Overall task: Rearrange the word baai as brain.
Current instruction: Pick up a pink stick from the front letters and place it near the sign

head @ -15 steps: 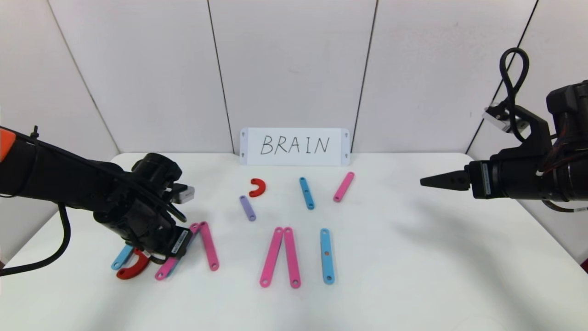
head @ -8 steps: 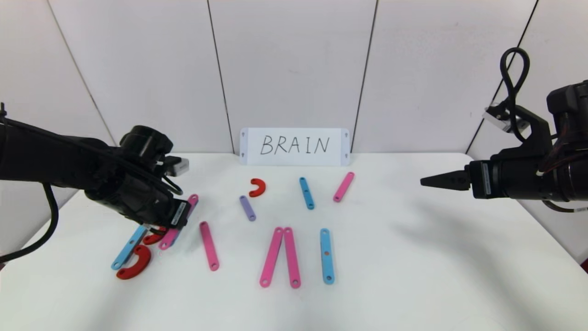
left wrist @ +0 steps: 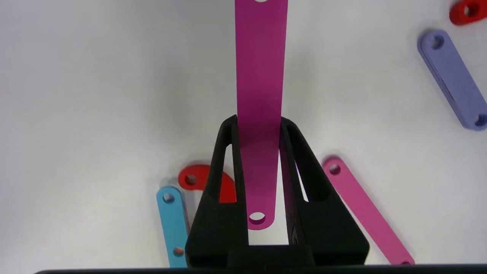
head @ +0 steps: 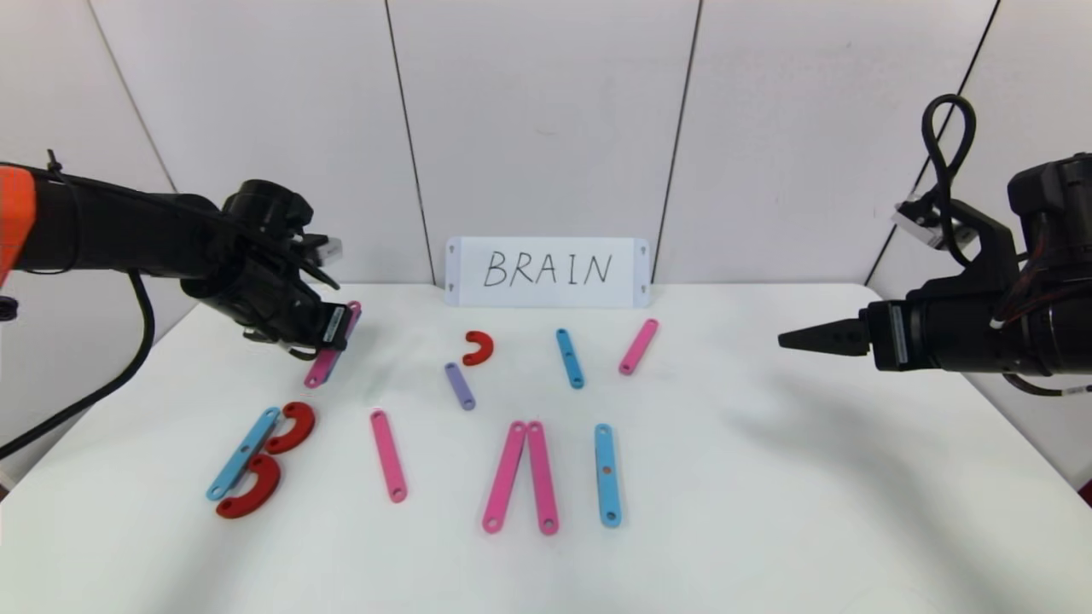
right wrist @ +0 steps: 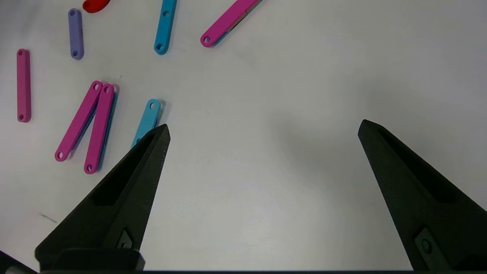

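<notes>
On the worktop (head: 768, 512), nearest the robot at about 7 o'clock, a blue bar (head: 243, 453) with two red arcs (head: 271, 460) touching its right edge makes the B. Just beside it toward 6 o'clock lies a lone pink bar (head: 388, 455), likely the upright of the R not yet built. At 6 o'clock two pink bars (head: 522, 477) meet at their far ends, an A lacking its crossbar, and a blue bar (head: 606, 474) just right of them stands as the I.

Farther back, toward 12 o'clock, spare pieces wait in a loose row: a purple bar (head: 460, 385), a red arc (head: 479, 347), a short blue bar (head: 570, 358) and a short pink bar (head: 638, 346), probably stock for the R and N.

At 10 o'clock the left tool (head: 328, 341) is clamped shut on a pink bar (head: 322, 365), held near its middle above the worktop so it hangs clear for placing. At 3 o'clock the right tool (head: 789, 341) hovers with its jaws spread wide, holding nothing, well apart from the pieces. Against the back wall leans the white card (head: 547, 271) reading BRAIN.
</notes>
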### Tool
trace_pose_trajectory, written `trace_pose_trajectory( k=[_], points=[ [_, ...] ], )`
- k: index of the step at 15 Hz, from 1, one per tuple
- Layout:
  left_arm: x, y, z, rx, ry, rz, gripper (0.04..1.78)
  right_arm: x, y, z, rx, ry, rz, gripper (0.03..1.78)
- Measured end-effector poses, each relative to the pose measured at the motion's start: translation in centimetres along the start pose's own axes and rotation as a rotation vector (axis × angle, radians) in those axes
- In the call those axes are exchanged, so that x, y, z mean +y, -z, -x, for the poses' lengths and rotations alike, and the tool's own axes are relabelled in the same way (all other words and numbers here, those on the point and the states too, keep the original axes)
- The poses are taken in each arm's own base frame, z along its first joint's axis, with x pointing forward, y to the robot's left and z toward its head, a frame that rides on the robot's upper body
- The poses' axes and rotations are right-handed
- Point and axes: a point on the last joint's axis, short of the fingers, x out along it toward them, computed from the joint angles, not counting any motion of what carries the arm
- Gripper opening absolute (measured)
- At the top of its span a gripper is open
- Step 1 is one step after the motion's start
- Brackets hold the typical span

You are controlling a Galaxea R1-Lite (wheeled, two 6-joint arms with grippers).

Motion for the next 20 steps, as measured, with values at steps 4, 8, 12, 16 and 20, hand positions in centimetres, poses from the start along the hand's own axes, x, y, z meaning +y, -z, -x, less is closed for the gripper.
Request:
trace_pose_trajectory(
  k=[4,8,12,16,20],
  points=[
    [1.7,-2.0,-1.5,0.068,-0.002,-0.084,0.30,-0.1,0.1,-0.2,0.008,0.000,-0.001,1.73],
    [2.4,-1.9,-3.8,0.142,0.013,-0.262,0.30,-0.1,0.3,-0.3,0.015,0.001,-0.002,1.73],
    [2.5,-2.0,-5.7,0.120,0.009,-0.292,0.30,-0.1,0.4,-0.4,0.020,0.001,-0.003,1.73],
    [2.6,-1.9,-6.6,0.117,0.006,-0.290,0.30,-0.2,0.4,-0.4,0.023,0.001,-0.004,1.73],
    [2.6,-1.9,-7.3,0.108,0.001,-0.287,0.53,-0.2,0.5,-0.4,0.024,0.001,-0.005,1.73]
  ],
)
